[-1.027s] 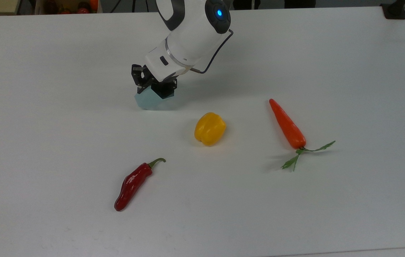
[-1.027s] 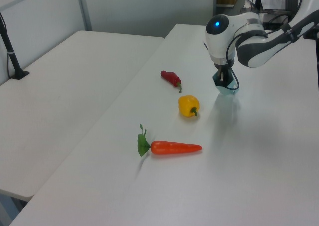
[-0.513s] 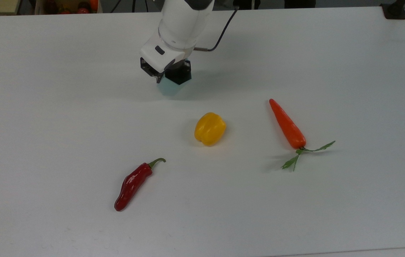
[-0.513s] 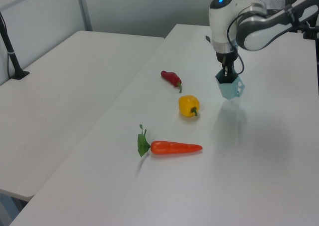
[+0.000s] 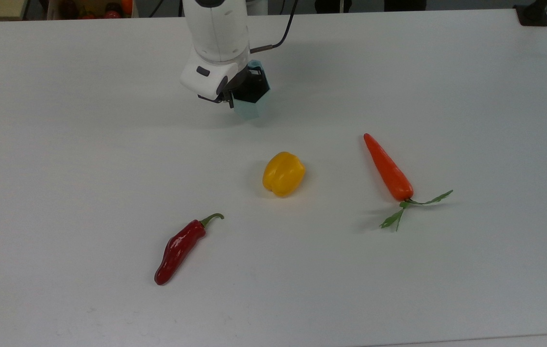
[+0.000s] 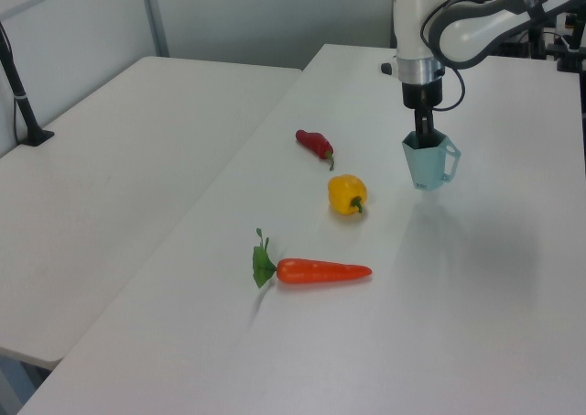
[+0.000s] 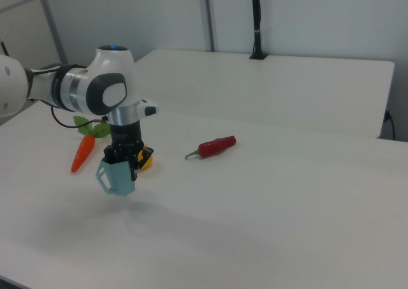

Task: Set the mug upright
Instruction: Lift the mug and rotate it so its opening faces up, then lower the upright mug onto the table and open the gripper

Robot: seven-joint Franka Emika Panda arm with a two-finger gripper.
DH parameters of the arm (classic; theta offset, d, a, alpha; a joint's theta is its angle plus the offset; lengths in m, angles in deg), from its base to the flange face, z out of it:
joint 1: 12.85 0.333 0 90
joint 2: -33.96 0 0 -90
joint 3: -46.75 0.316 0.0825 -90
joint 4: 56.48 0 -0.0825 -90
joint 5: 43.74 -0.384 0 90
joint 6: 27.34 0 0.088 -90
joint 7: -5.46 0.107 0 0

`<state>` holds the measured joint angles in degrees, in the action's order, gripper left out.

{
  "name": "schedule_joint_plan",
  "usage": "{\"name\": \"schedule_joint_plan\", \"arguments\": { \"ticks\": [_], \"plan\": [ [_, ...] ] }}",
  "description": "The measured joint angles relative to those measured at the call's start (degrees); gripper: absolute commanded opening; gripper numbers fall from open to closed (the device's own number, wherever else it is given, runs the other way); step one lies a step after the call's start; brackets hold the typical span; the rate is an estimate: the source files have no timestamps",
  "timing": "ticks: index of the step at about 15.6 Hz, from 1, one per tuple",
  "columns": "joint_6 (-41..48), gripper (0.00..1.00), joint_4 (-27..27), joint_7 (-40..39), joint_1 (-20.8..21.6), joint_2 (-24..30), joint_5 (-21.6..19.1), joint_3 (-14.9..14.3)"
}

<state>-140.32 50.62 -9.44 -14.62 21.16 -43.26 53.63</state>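
gripper [image 6: 423,138] clamped on mug [image 6: 429,163] rim, one finger inside. mug held off table [image 6: 476,278], roughly upright, mouth up, handle toward left view's right. risks: thin rim pinch, mug could swing or slip; release from height, narrow base tips it over; drift toward pepper [image 6: 347,194]. mug interior: nothing seen besides finger.

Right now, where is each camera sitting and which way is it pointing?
Top view: high over the table's near edge, looking down at the vegetables; the arm enters from the far edge, its gripper holding the mug.
Left view: beyond the carrot end, looking along the table; the arm reaches in from upper right.
Right view: opposite end, low; the arm comes from the left.
All three share the mug, the yellow pepper and the chili.
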Motion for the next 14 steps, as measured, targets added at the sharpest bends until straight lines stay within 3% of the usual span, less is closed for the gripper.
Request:
{"name": "schedule_joint_plan", "arguments": {
  "ticks": [6, 11, 13, 14],
  "plan": [
    [-10.3, 0.00, 4.7, -0.9, -0.3, -0.2, -0.7, 0.0],
    [-12.2, 0.03, 6.5, -2.1, 0.0, -0.4, -0.6, 0.0],
    [-12.2, 0.24, 6.5, -2.6, 0.2, -0.5, -0.6, 0.0],
    [-12.3, 0.43, 6.5, -2.6, 0.3, -0.5, -0.6, 0.0]
  ]
}}
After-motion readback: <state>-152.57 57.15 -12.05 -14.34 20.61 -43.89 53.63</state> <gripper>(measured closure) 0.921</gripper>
